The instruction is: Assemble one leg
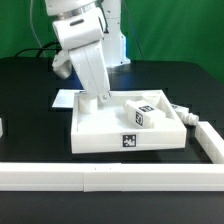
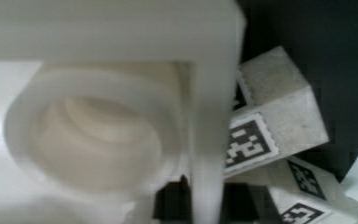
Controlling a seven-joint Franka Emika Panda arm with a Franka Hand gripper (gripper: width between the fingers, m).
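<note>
A leg (image 1: 146, 112), a small white block with black-and-white tags, lies on its side inside the large white square panel (image 1: 100, 135). A second leg (image 1: 186, 118) lies just off the panel's right edge. My gripper (image 1: 101, 98) is down at the panel's far rim. In the wrist view the gripper (image 2: 208, 204) has its dark fingers (image 2: 172, 200) pressed on both sides of the panel's raised rim (image 2: 204, 110), next to a round corner hole (image 2: 87, 135). Tagged legs (image 2: 279, 118) show beside the rim.
A long white L-shaped rail (image 1: 90, 176) runs along the front and up the exterior view's right side (image 1: 212, 145). A small white piece (image 1: 2, 128) sits at the exterior view's left edge. The table is black.
</note>
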